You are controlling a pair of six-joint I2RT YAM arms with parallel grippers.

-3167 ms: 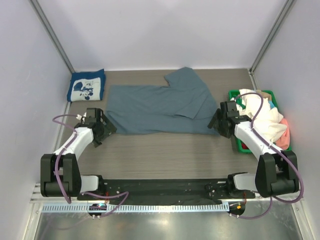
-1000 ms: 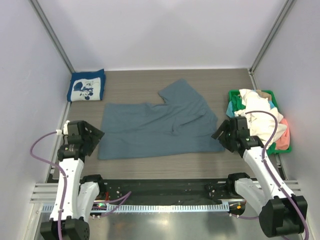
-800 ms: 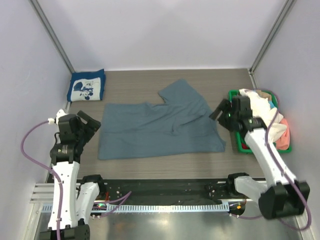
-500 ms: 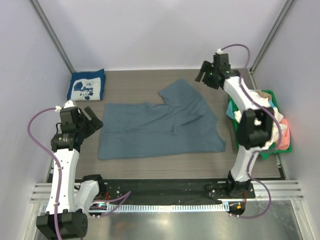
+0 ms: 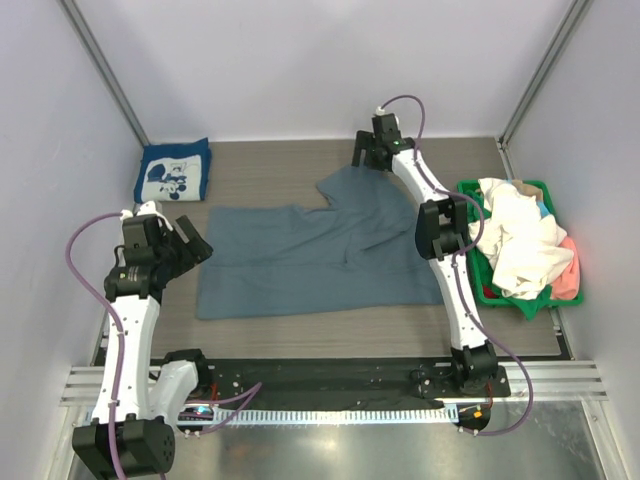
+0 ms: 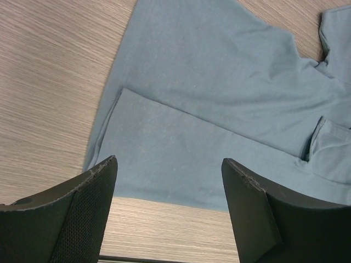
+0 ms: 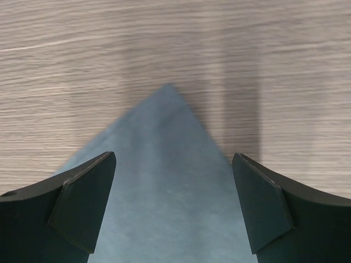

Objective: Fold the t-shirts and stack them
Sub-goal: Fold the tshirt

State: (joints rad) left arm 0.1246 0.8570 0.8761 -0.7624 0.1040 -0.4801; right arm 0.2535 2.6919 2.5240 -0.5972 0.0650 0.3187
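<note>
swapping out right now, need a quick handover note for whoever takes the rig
Left gripper: open, empty, by the slate-blue shirt's left edge.
Right gripper: open, empty, at that shirt's far corner.
Done: navy printed shirt lies folded at far left.
To do: fold the slate-blue one, which is spread out mid-table, and stack it. Then do the heaped shirts in the green basket on the right.
</note>
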